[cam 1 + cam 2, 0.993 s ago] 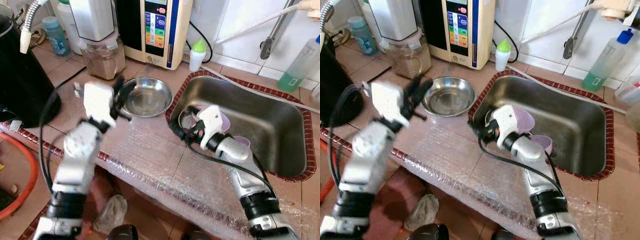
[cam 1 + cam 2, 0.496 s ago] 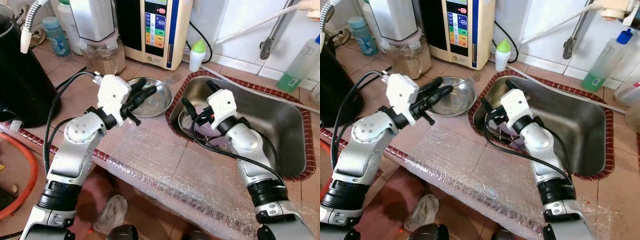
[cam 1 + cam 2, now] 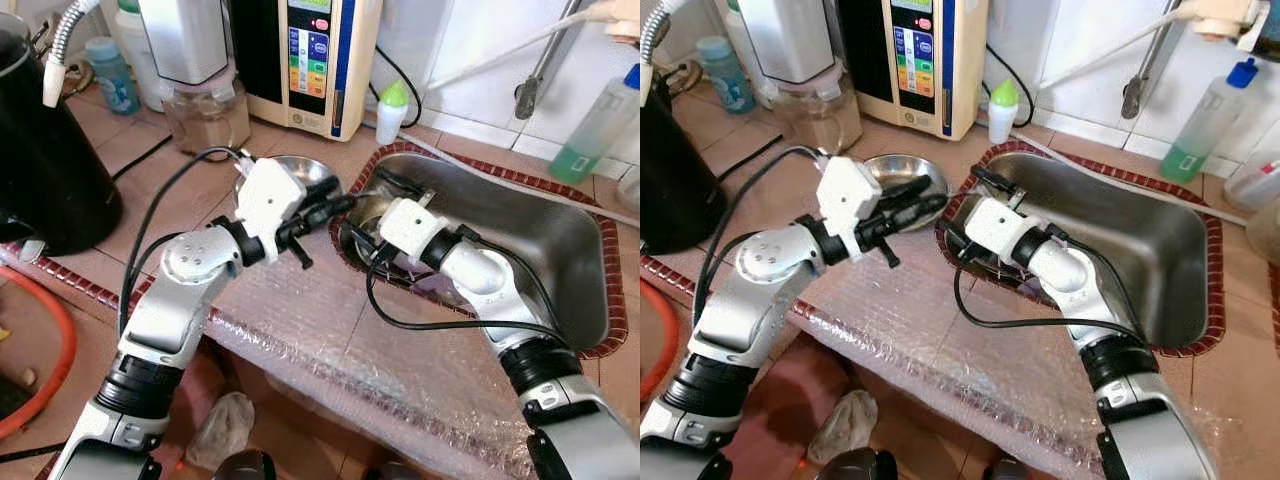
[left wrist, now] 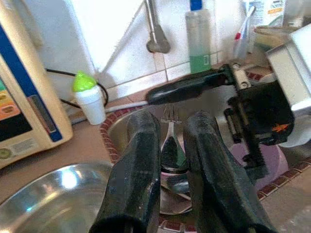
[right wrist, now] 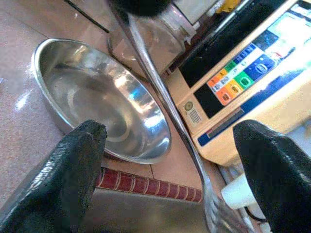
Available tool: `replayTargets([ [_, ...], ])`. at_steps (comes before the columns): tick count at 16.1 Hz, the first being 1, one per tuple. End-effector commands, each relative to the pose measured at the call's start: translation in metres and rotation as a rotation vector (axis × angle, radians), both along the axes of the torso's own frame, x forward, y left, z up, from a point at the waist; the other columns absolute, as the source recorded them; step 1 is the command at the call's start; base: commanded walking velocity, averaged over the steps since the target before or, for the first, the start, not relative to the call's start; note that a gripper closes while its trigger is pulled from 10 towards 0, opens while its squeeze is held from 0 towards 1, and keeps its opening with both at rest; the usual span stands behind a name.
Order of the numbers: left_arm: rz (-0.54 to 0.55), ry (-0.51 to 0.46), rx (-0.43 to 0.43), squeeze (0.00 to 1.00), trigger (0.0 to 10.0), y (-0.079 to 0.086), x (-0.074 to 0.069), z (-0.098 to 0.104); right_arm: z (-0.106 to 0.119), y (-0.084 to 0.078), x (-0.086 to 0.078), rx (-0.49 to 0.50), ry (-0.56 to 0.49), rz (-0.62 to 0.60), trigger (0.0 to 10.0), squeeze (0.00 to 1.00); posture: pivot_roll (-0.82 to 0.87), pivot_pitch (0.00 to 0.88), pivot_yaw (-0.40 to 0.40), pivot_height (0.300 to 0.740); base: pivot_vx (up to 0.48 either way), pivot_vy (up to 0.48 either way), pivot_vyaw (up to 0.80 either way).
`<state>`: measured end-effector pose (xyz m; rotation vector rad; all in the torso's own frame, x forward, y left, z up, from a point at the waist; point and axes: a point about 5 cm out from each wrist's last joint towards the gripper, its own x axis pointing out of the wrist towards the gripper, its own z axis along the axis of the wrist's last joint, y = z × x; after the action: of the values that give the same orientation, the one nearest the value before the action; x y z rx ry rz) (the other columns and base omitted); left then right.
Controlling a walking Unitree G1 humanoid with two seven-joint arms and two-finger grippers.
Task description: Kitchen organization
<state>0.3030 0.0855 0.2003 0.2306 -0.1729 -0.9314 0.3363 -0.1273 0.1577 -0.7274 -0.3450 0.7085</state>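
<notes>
Gripping fork [image 4: 168, 141], left hand [image 3: 335, 208] above bowl rim; sink beside.

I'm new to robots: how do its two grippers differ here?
The left gripper is shut on a fork; the right gripper is open wide around that fork. The left gripper reaches over the steel bowl, the right gripper over the sink. Both are black-fingered.

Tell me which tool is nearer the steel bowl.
Left. The left tool hangs over the bowl's sink-side rim, shut on a fork. The right tool sits past that rim, over the sink.
</notes>
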Motion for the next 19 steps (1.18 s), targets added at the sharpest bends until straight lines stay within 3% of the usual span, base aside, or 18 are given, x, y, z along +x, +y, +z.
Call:
replayTargets([
  [1,-0.036,-0.029,0.01,0.0,0.0,-0.006,-0.002,0.008,0.003,0.001,0.002,-0.019,-0.022,0.015,2.0,0.0,-0.03,0.047,0.013,0.74,0.0,0.0,0.0],
  [2,-0.042,-0.028,0.011,0.0,0.0,-0.009,-0.004,0.008,0.0,0.002,0.002,-0.023,-0.015,0.026,0.0,0.0,-0.02,0.044,0.007,0.74,0.0,0.0,0.0],
  [10,-0.032,-0.025,0.017,0.0,0.0,-0.008,-0.005,0.005,-0.006,-0.008,0.012,-0.035,0.035,-0.042,0.0,0.0,-0.02,0.042,-0.008,0.74,0.0,0.0,0.0],
  [13,-0.031,-0.025,0.026,0.0,0.0,-0.008,-0.005,0.004,-0.002,-0.017,0.018,-0.021,0.01,-0.114,0.0,0.0,-0.02,0.043,-0.005,0.74,0.0,0.0,0.0],
  [19,-0.022,-0.025,0.048,0.0,0.0,-0.006,-0.005,0.0,0.0,-0.02,0.019,0.002,-0.012,-0.14,0.0,0.0,-0.02,0.048,-0.004,0.74,0.0,0.0,0.0],
])
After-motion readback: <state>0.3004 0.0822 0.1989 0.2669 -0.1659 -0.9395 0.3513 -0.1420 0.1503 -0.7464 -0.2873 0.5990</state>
